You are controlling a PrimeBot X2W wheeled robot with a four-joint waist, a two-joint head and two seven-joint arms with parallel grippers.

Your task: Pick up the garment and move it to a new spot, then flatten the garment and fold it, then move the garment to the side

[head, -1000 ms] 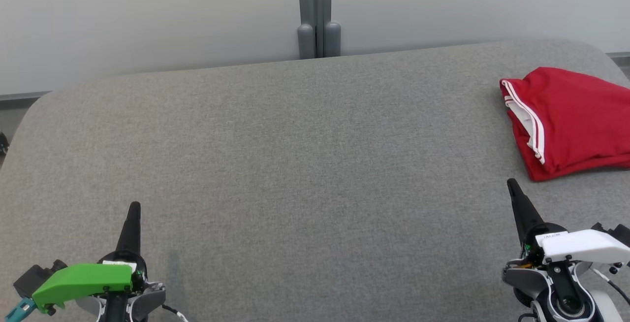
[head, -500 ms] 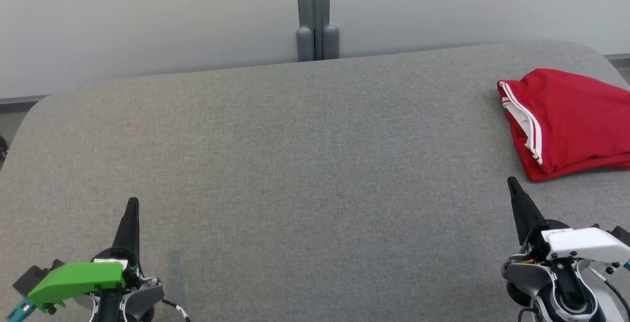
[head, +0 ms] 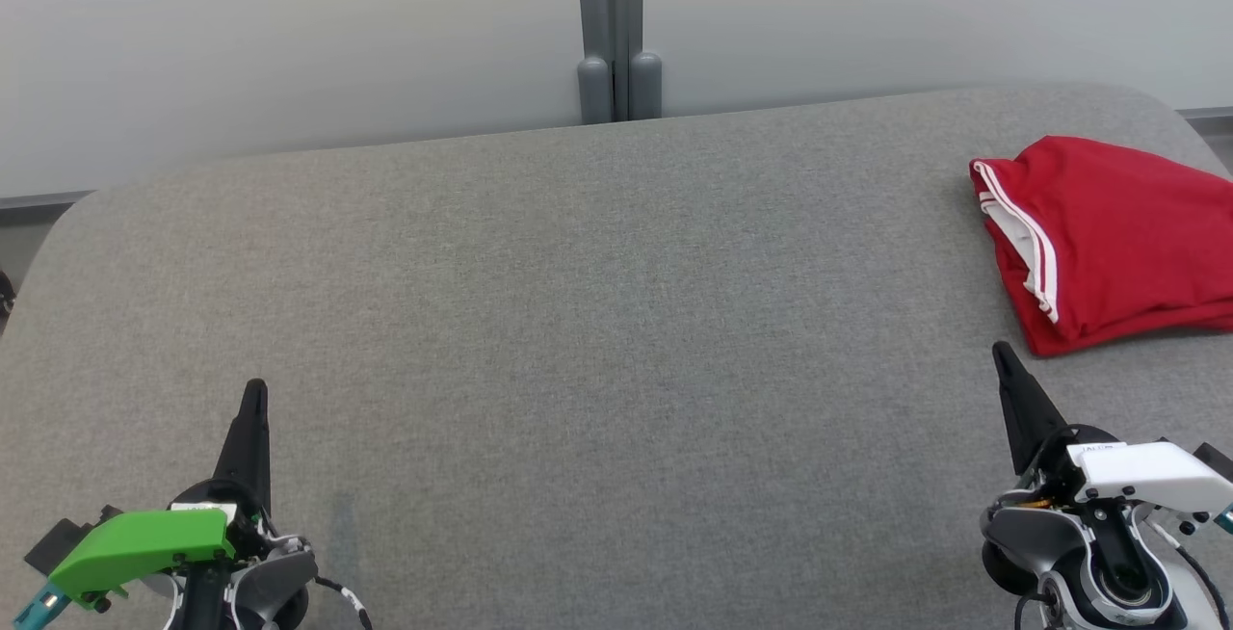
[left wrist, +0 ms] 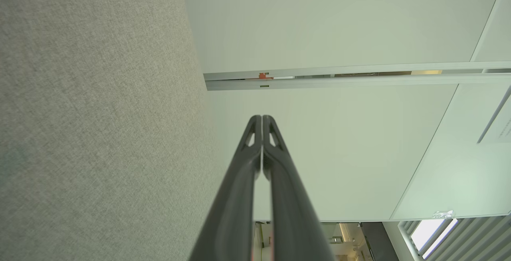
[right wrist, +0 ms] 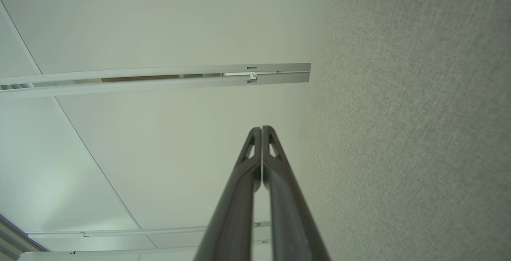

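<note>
Both shut and empty, the left claw (head: 255, 389) and right claw (head: 1002, 351) seem done, so any retreat should avoid brushing the folded garment (head: 1127, 235) just beyond the right claw's tip.

I can't read any words or numbers here. The right gripper (head: 1003, 353) has a little white tag (head: 1098, 448) on top with tiny dark letters, too small to make out. The left gripper (head: 255, 387) has a little white sticker (head: 200, 508) too, and its print is just as tiny. In the left wrist view, a paper sheet (left wrist: 502, 127) at the right edge has faint lines of writing, all blurry. Lower down is a small white mark (left wrist: 443, 214), too small to read.
</note>
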